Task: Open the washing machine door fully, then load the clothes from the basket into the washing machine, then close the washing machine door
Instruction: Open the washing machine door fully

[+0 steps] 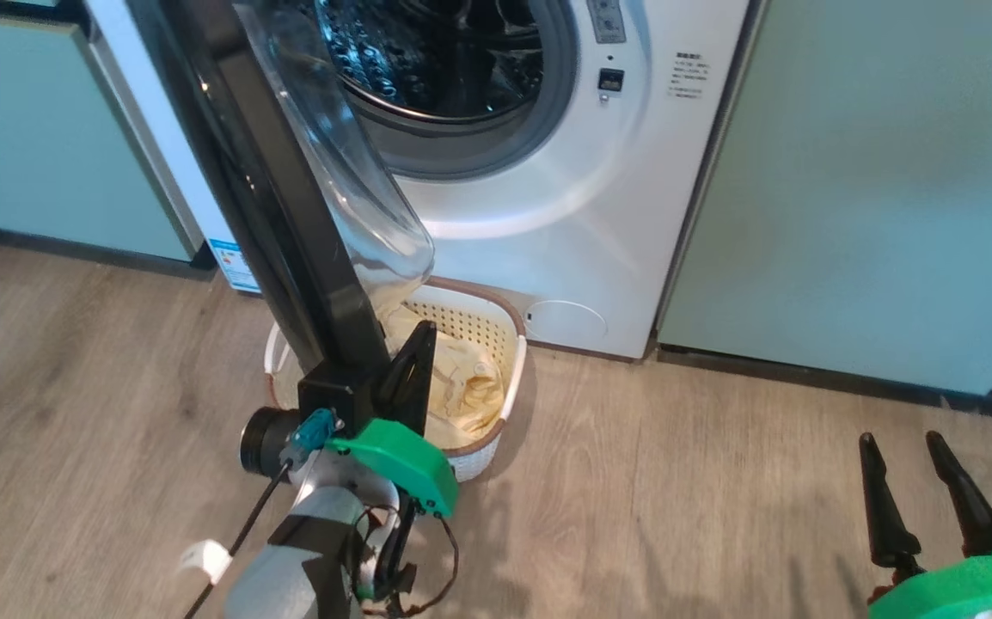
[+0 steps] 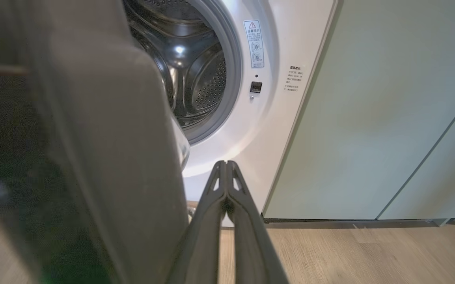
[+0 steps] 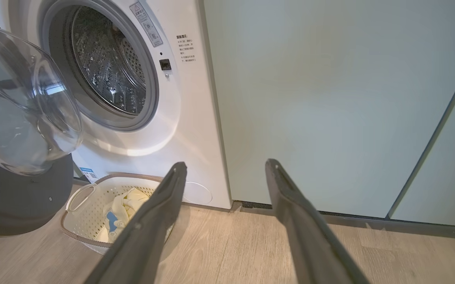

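The left gripper (image 1: pixel 423 340), clenched on nothing, sits just beside the washing machine door (image 1: pixel 281 215), which stands swung well out above the basket (image 1: pixel 509 344). The clothes (image 1: pixel 462 395) lie in that basket, so loading and closing are yet to do. The right gripper (image 1: pixel 900 443) hangs released.

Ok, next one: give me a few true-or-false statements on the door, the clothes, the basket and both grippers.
1. The washing machine door is open. True.
2. The clothes are inside the drum. False: they lie in the basket; the drum looks empty.
3. The right gripper has its fingers spread apart. True.
4. The left gripper holds a garment. False: its fingers are shut together on nothing, beside the door.
5. The basket stands on a table. False: it stands on the floor before the washing machine.
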You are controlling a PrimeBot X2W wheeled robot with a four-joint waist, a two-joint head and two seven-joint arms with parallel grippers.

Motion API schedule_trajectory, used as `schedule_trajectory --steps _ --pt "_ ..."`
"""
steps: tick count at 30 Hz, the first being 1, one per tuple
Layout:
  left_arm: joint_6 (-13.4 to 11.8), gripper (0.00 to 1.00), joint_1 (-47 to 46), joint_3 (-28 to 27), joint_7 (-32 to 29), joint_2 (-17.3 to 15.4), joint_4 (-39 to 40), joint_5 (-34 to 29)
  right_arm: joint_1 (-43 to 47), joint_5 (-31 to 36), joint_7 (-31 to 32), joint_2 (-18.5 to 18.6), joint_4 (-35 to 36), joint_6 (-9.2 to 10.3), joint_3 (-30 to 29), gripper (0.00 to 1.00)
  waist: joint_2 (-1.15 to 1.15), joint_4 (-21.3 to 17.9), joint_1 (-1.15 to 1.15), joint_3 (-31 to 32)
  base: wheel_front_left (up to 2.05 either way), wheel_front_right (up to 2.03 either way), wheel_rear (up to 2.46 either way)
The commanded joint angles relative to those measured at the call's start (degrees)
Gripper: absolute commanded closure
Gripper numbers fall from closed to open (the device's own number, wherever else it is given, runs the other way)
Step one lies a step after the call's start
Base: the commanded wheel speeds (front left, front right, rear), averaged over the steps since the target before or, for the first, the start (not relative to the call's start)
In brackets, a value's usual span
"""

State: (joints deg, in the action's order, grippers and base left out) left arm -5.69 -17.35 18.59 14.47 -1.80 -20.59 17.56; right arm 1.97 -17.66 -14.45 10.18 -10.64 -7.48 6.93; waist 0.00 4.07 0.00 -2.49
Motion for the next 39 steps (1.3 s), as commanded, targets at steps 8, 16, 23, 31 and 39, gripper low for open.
schedule_trajectory --steps 8,16,23,31,39 --pt "0.0 1.0 -0.31 -2.9 0.52 -1.08 1.5 -0.91 -0.64 -0.51 -0.55 0.23 1.41 -0.01 0.77 0.0 0.0 3.03 0.0 1.44 0.0 0.0 0.0" --pt "0.44 1.0 0.15 -3.78 0.52 -1.08 0.99 -1.34 -0.5 -0.58 -0.55 -0.16 1.46 -0.01 0.42 0.0 0.0 6.1 0.0 1.82 0.0 0.0 0.0" --pt "0.61 1.0 0.11 -4.42 0.52 -1.08 0.9 -1.71 -0.56 -0.57 -0.55 -0.52 1.52 -0.01 0.6 0.0 0.0 9.34 0.0 1.67 0.0 0.0 0.0" --pt "0.9 1.0 -0.18 -5.48 0.52 -1.08 0.38 -2.22 -0.86 -0.62 -0.55 -0.62 1.57 -0.01 0.4 0.0 0.0 13.3 0.0 1.12 0.0 0.0 0.0" --pt "1.33 1.0 -0.72 -6.78 0.52 -1.08 0.35 -2.88 -0.79 -0.67 -0.55 -0.83 1.44 -0.01 0.19 0.0 0.0 17.5 0.0 1.02 0.0 0.0 0.0"
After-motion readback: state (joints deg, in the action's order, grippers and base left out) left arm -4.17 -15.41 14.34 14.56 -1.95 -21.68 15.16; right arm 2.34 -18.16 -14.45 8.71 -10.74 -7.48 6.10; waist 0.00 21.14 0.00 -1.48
